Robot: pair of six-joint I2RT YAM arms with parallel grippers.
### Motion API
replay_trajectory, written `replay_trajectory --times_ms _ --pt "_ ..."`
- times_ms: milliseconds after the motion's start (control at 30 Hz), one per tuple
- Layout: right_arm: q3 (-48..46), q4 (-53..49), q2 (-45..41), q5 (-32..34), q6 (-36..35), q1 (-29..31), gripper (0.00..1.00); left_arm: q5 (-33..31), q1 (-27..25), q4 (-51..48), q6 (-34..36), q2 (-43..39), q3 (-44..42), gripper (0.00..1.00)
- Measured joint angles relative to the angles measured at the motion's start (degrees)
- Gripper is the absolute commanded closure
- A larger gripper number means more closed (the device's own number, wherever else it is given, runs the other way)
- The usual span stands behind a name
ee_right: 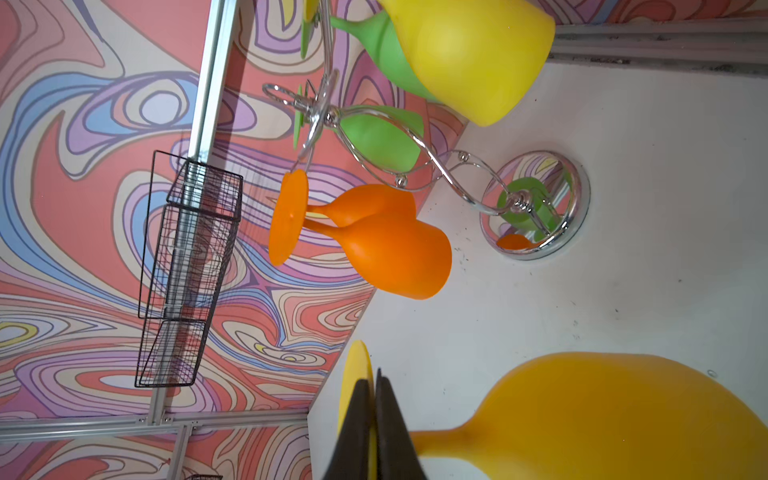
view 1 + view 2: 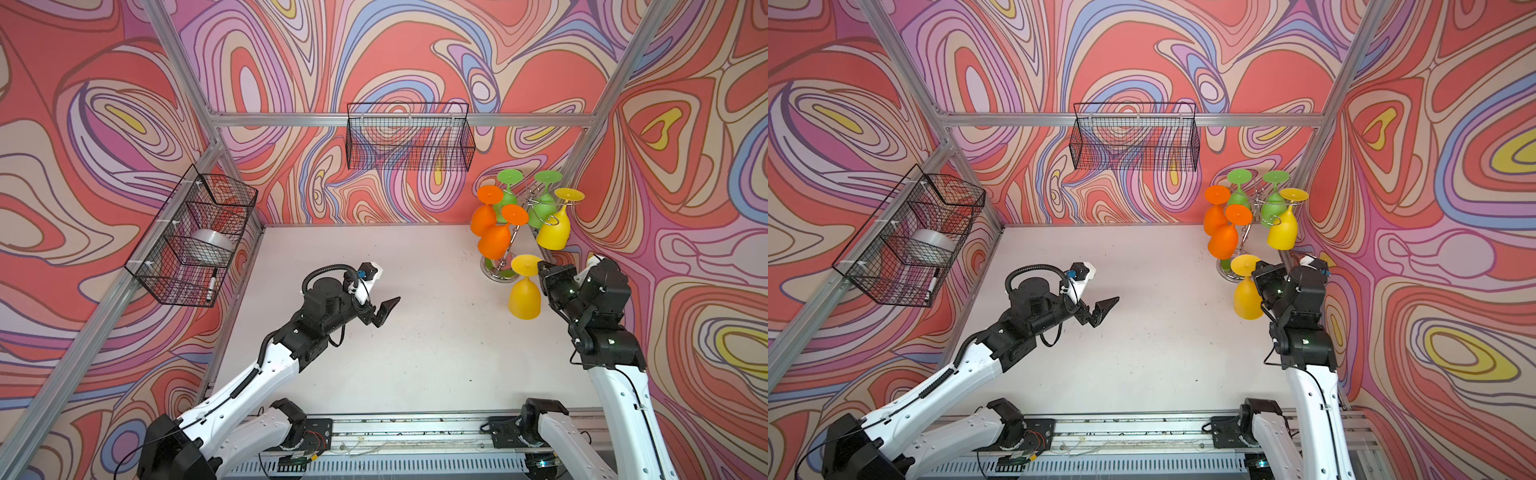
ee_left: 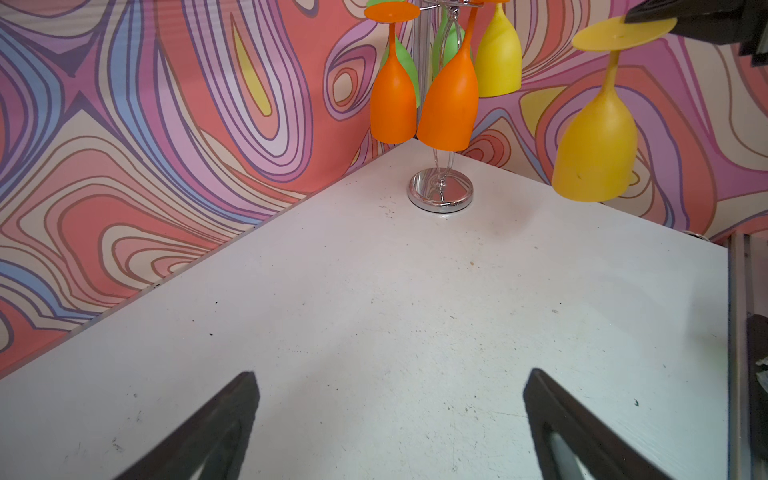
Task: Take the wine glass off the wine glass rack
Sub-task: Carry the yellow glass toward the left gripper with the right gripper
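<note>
The yellow wine glass point(image 2: 525, 297) point(image 2: 1248, 299) hangs upside down in the air, in front of the wine glass rack point(image 2: 496, 270) point(image 2: 1228, 271) and apart from it. My right gripper point(image 2: 540, 266) point(image 2: 1258, 266) point(image 1: 374, 382) is shut on the edge of its round foot; the bowl point(image 1: 602, 415) points down. The chrome rack's mirrored base point(image 3: 440, 193) point(image 1: 536, 203) stands in the back right corner. My left gripper point(image 2: 384, 311) point(image 2: 1104, 309) point(image 3: 390, 374) is open and holds nothing, over the middle of the table and pointing toward the rack.
Two orange glasses point(image 2: 492, 239), two green ones point(image 2: 542, 208) and another yellow one point(image 2: 552, 232) hang on the rack. A black mesh basket point(image 2: 409, 137) is on the back wall. Another basket point(image 2: 195, 237) on the left wall holds a tape roll and a marker.
</note>
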Motion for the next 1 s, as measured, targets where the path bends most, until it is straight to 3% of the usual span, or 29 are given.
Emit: replay_trajectory --times_ms 200,367,567,667,800,1000 --pt "-2.5 0.9 -0.2 3.1 0.0 8.2 1.0 -0.7 2.3 0.0 -1.2 0.4 0.2 0.0" --pt "-4.9 4.3 2.2 8.8 0.0 20.0 1.0 -0.9 4.8 0.1 -3.3 0.7 0.2 0.0" --pt "-3.7 12.1 15.3 18.7 -3.6 41.0 1.0 -1.8 7.2 0.1 -5.7 1.3 0.6 0.0" --pt "-1.0 16.6 24.0 19.7 -8.3 47.8 1.0 -3.1 7.5 -0.1 -7.1 1.6 1.2 0.0" --pt "2.9 23.0 32.0 17.8 -15.5 49.9 1.0 -5.5 7.6 -2.2 -9.9 1.6 3.2 0.0" --pt "4.0 32.5 35.5 12.5 -25.4 49.8 1.0 -10.4 7.6 -10.1 -15.0 3.5 11.0 0.02"
